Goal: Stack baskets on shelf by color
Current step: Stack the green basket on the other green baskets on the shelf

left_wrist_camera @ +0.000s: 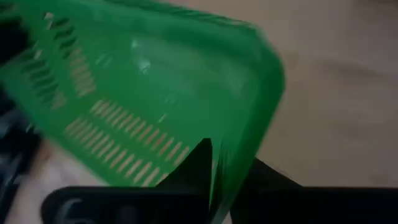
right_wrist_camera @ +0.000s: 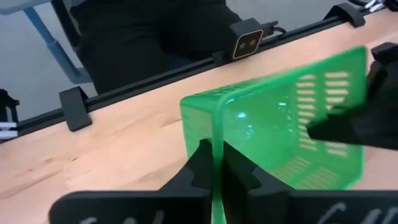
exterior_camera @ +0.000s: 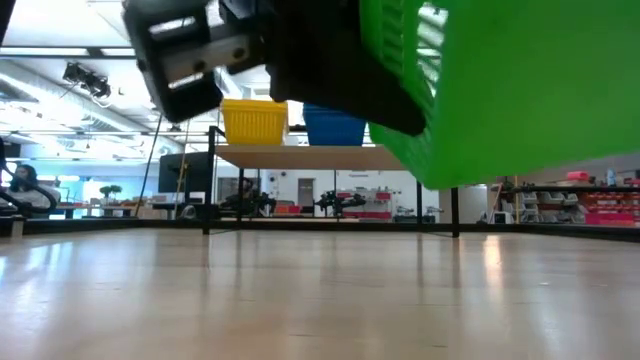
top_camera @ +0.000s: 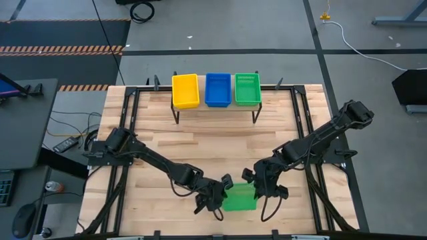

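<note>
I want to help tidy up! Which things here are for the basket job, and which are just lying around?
For the job: the green basket gripped by the left gripper and right gripper; the yellow, blue and green baskets; the shelf.

Lying about: cables on the floor; black side table.

Right gripper (right_wrist_camera: 216,163): fingers closed on the rim wall of a green basket (right_wrist_camera: 273,124), one finger each side of the thin wall. The basket is tilted — slotted side facing the camera, interior visible. Left gripper (right_wrist_camera: 364,121), dark, touches the basket's opposite end. Wooden tabletop (right_wrist_camera: 112,149) beneath; black rail (right_wrist_camera: 155,78) along its edge, carrying a small camera block (right_wrist_camera: 247,42).
</note>
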Robot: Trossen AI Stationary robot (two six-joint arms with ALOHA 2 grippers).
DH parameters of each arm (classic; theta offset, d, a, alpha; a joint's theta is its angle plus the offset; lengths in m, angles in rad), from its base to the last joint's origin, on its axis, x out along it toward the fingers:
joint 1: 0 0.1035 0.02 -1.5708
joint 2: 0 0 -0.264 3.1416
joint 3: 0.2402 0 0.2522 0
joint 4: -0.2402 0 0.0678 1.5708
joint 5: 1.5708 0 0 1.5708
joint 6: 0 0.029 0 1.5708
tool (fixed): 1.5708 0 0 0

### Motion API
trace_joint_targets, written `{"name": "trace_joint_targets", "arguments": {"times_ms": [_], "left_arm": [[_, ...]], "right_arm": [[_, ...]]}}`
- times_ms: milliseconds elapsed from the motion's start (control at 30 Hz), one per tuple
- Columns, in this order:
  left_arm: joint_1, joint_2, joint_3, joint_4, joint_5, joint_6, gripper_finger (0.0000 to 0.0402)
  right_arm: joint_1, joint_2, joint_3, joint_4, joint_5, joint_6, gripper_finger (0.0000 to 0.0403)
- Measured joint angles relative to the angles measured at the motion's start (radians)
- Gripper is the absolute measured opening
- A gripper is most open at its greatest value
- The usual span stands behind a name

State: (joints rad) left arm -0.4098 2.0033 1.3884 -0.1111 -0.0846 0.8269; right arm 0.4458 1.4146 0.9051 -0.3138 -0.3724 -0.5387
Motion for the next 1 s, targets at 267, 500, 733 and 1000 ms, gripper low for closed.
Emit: {"name": "trace_joint_targets", "arguments": {"times_ms": [267, 500, 733, 1000], "left_arm": [[-0.001, -0.017, 0.000, -0.027, -0.202, -0.036, 0.0127], [-0.006, -0.077, 0.004, -0.203, -0.435, -0.163, 0.0202], [-0.056, -0.101, 0.005, -0.258, -0.624, -0.191, 0.0216], [-0.094, -0.103, 0.003, -0.334, -0.937, -0.398, 0.0204]], "right_arm": [[0.000, 0.001, 0.000, -0.013, -0.005, 0.020, 0.0012], [-0.004, 0.003, 0.000, -0.039, 0.096, 0.048, 0.0013], [-0.008, 0.003, 0.000, -0.048, 0.154, 0.065, 0.0013], [-0.008, -0.023, 0.001, -0.052, 0.389, 0.140, 0.0015]]}}
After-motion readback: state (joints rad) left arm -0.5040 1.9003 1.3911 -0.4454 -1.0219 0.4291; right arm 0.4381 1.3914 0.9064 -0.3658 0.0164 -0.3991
